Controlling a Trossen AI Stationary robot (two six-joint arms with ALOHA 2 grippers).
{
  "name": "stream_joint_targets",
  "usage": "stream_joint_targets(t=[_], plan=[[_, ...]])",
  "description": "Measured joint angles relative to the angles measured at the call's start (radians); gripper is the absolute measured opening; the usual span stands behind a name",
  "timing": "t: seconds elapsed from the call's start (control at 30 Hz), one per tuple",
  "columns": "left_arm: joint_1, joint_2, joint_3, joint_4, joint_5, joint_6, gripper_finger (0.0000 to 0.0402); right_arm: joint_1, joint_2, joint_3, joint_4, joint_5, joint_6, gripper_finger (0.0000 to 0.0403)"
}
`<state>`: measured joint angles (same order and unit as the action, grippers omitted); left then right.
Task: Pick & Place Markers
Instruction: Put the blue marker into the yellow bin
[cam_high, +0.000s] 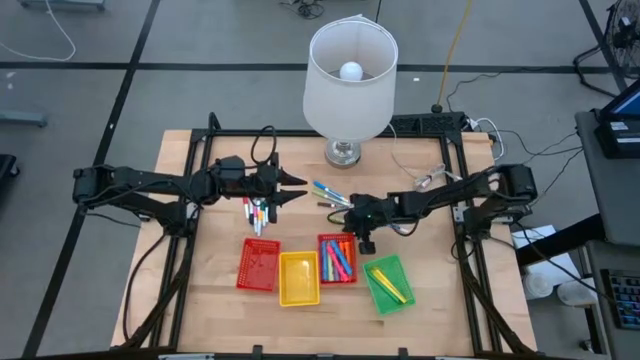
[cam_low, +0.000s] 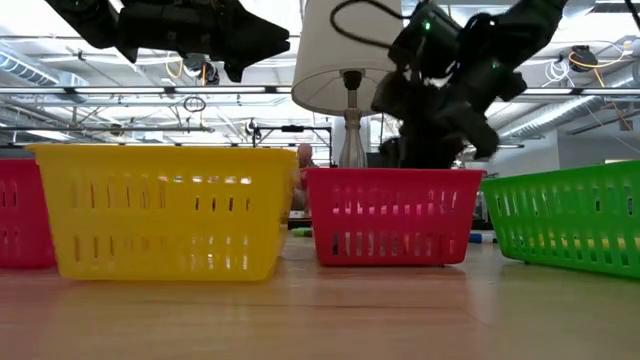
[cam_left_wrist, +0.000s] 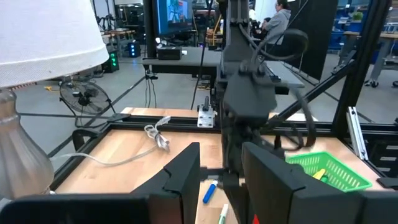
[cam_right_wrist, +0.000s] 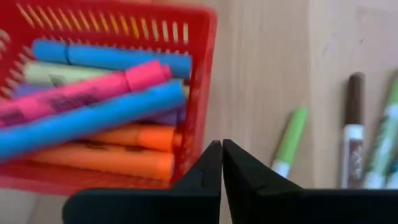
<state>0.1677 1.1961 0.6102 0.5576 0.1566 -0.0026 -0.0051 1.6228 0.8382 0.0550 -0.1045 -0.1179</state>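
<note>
From above, the right gripper (cam_high: 366, 243) hovers at the filled red tray's (cam_high: 324, 262) edge; loose markers (cam_high: 330, 192) lie nearby. The left gripper (cam_high: 296, 189) waits, fingers apart. The right wrist shows its fingers together, empty. Descending, it could snag the tray wall.

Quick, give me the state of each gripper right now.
Left gripper: open, holding nothing, above the wooden table.
Right gripper: shut, empty, beside the red mesh tray of markers.
</note>
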Motion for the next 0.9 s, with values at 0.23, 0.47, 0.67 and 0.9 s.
stream_joint_targets(t=[0.23, 0.47, 0.67, 0.9], plan=[[0.0, 0.0, 0.0, -0.004, 0.006, -0.001, 0.0124, 0.021, 0.057, 0.0, 0.045, -0.001, 0.002, 0.0001], [0.0, 0.0, 0.0, -0.004, 0.007, 0.0, 0.0125, 0.073, -0.001, 0.002, 0.038, -0.052, 0.03, 0.0001], [0.0, 0.0, 0.0, -0.004, 0.007, -0.002, 0.0124, 0.1, -0.012, 0.002, 0.028, -0.104, 0.08, 0.0001], [0.0, 0.0, 0.0, -0.004, 0.009, -0.005, 0.0125, 0.154, -0.151, 0.022, -0.136, -0.042, 0.217, 0.0]])
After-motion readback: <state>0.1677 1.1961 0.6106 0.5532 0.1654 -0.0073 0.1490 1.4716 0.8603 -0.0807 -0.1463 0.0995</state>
